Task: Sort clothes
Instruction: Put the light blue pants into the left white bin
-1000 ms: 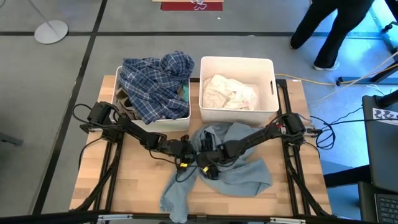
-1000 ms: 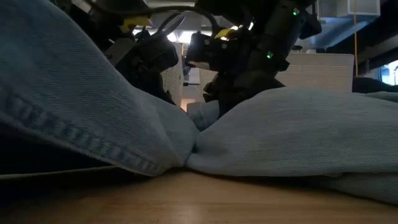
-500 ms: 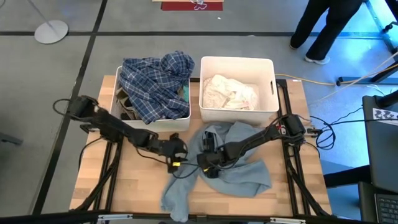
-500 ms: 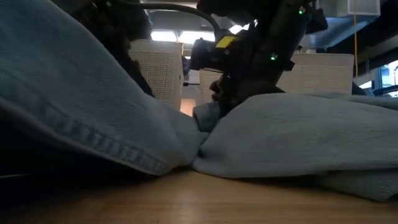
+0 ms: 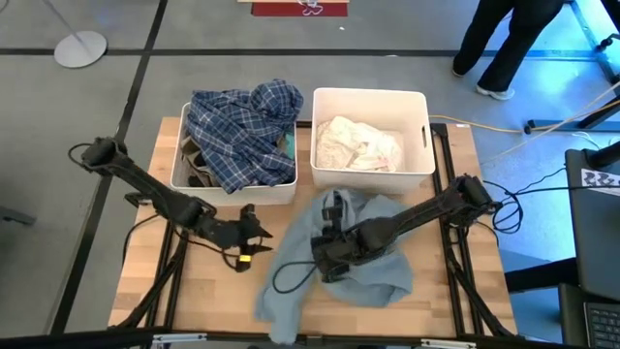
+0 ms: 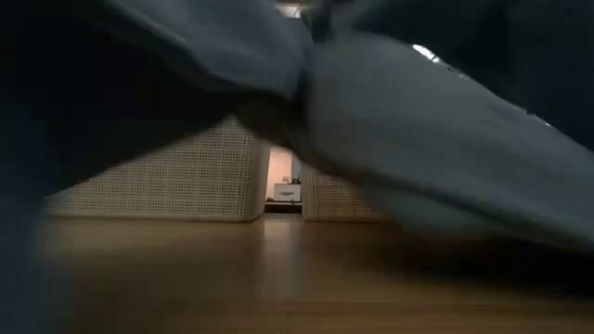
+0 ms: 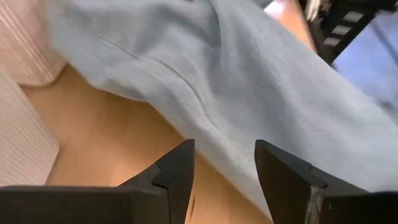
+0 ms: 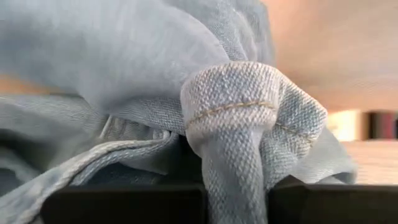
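Over the wooden bench [image 5: 145, 281], seen from above, a light blue denim garment [image 5: 373, 276] hangs raised in front of two white bins; the right pincer [image 5: 329, 260] sits on its middle, closed on a bunched fold of the cloth. The left pincer [image 5: 254, 233] hovers over bare wood just beside the garment's near edge, fingers parted and holding nothing. The left bin [image 5: 281, 192] is heaped with a blue plaid shirt [image 5: 242, 131] that spills over its rim, and the right bin [image 5: 325, 170] holds a white garment [image 5: 358, 145]. A person's dark legs [image 5: 504, 48] stand on the floor beyond the bench. From bench height, the denim garment [image 6: 408, 121] hangs across the top of the view, raised off the wood, with the two bins [image 6: 176, 181] visible under it. From the left wrist, two dark fingers [image 7: 177, 171] stand apart over the wood, with the denim garment [image 7: 249, 81] just ahead of them. From the right wrist, a hemmed fold of the denim garment [image 8: 239, 118] is pinched between the pincer's dark fingers [image 8: 124, 204], which are closed on it.
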Motion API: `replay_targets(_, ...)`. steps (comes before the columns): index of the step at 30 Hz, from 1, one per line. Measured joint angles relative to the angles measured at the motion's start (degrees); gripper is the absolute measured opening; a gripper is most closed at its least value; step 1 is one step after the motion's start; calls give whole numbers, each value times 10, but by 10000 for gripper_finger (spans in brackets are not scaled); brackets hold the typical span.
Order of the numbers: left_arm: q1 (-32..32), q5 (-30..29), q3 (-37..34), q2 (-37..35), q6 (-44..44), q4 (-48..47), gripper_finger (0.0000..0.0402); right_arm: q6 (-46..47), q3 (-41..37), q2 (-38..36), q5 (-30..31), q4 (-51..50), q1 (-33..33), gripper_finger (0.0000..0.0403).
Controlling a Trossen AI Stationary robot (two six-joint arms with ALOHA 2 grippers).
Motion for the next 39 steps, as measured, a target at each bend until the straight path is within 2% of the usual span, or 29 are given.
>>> replay_targets(4,-6,-5,0,-60,12,-35,159,-37,92,-12,36,-28,-1,26)
replay_targets(13,-6,-90,0,-198,34,-60,159,-164,302,-11,62,-20,-13,26)
replay_targets(18,-4,-138,0,-259,78,-18,159,-229,378,-12,62,41,-50,25)
replay_targets(21,-4,-165,10,-293,115,-4,159,-279,390,-14,55,113,-80,25)
replay_targets(26,-4,-255,33,-327,195,27,159,-350,390,-21,5,231,-133,25)
replay_targets(31,-4,-309,48,-329,276,33,159,-416,390,-22,-42,330,-183,25)
replay_targets(39,-4,-456,50,-329,371,35,159,-425,391,-13,-194,492,-286,25)
